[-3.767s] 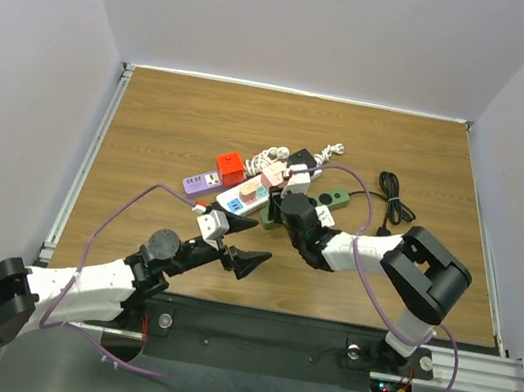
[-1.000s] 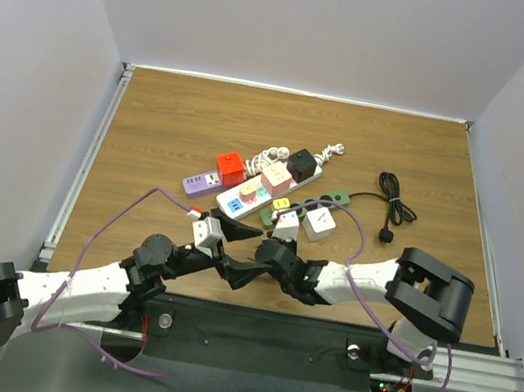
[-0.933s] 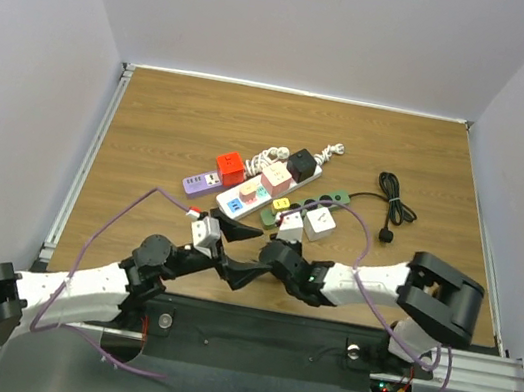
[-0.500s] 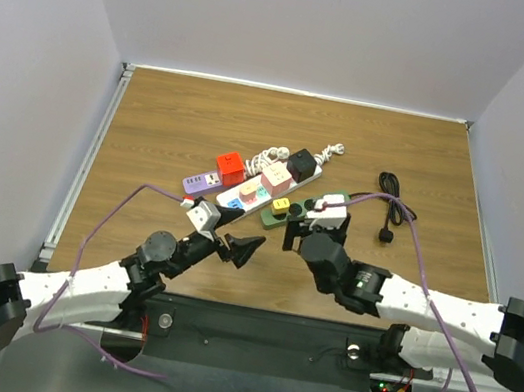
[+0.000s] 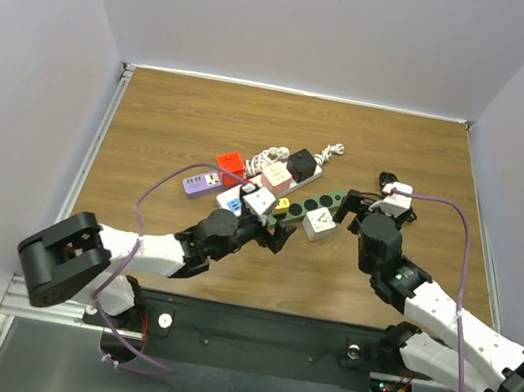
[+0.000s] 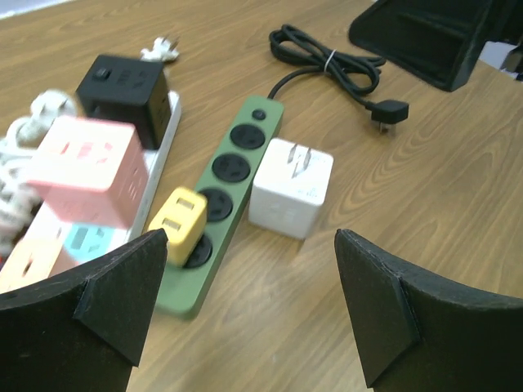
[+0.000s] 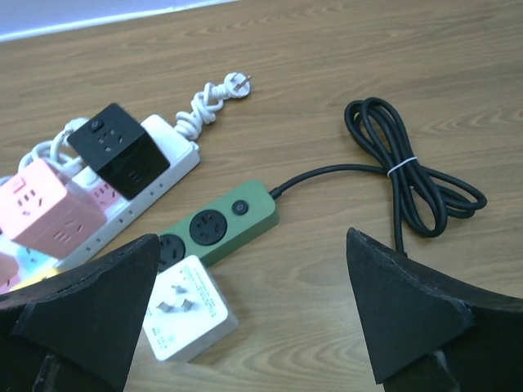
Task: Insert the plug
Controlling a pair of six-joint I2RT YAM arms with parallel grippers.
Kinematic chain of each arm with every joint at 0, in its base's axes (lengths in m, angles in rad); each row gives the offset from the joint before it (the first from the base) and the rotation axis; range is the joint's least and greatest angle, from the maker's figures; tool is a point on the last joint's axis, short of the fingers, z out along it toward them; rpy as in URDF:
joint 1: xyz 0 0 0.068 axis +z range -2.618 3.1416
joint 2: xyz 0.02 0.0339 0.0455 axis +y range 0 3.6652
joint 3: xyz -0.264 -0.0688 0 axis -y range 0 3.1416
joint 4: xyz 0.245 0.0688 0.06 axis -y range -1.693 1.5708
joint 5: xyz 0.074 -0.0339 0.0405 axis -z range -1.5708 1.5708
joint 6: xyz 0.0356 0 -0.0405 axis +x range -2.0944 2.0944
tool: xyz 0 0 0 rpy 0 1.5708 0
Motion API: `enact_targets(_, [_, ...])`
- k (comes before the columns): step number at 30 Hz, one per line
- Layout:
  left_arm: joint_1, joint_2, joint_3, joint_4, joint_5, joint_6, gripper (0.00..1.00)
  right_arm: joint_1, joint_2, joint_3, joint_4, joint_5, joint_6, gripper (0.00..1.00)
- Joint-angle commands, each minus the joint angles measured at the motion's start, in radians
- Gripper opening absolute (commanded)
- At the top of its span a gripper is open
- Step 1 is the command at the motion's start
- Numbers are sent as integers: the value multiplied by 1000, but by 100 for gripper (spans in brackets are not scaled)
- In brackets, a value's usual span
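Left gripper (image 6: 249, 241) and right gripper (image 7: 252, 238) spread apart; white plug (image 6: 290, 198) lying beside green strip (image 6: 265, 121)

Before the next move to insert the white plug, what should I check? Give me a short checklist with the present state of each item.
1. white plug cube lies loose beside the green strip, prongs up: ok.
2. Empty sockets on the green strip: ok, three show.
3. Left pincer open and empty: ok.
4. Right pincer open and empty: ok.
5. Plug seated in a socket: not ok.
6. Prongs fit these sockets: cannot tell.
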Motion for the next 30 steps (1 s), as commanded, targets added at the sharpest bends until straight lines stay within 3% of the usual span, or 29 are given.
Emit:
enact_targets(1, [-16, 112, 141, 85, 23, 63, 94, -78, 7, -26, 133, -75, -22, 100])
enact_targets(9, [-47, 372, 368, 21, 66, 124, 92, -185, 11, -103, 223, -150, 29, 100])
enact_targets(24, [-51, 556, 551, -100, -9, 140, 91, -194, -47, -147, 245, -222, 30, 100])
enact_targets(27, [-51, 575, 567, -131, -43, 135, 88, -194, -61, -155, 249, -227, 30, 100])
enact_targets(30, [-51, 579, 566, -145, -63, 132, 77, -194, -67, -158, 249, -229, 32, 100])
